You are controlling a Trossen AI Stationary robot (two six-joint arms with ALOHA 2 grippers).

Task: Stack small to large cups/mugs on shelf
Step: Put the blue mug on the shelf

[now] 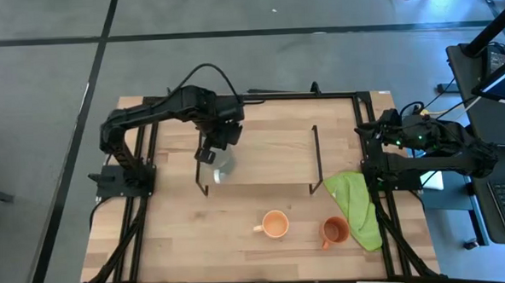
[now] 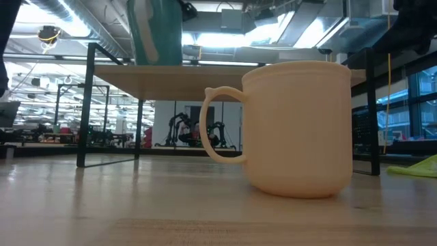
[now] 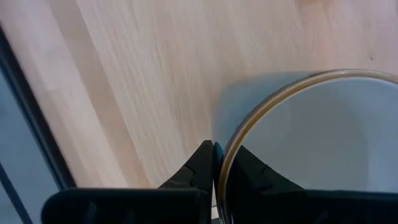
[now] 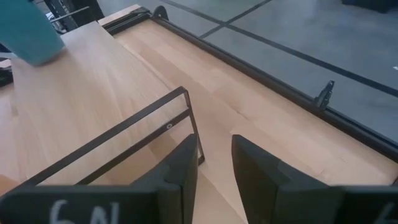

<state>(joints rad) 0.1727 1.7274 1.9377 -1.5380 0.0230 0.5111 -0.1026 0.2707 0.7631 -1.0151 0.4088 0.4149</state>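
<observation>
While left gripper (image 1: pixel 212 155) fingers pinched the teal mug's (image 1: pixel 222 165) rim on the light-wood shelf (image 1: pixel 270 149), right gripper (image 4: pixel 214 163) fingers were spread above the pale wooden worktop (image 1: pixel 197 238).

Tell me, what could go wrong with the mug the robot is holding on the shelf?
The left gripper pinches only the thin rim of the teal handled mug, so it might slip or tip on release. That mug sits near the left end of the low light-wood shelf, close to its edge, so a nudge could push it off. The light orange mug and dark orange-brown mug are on the tabletop, not yet stacked.
</observation>
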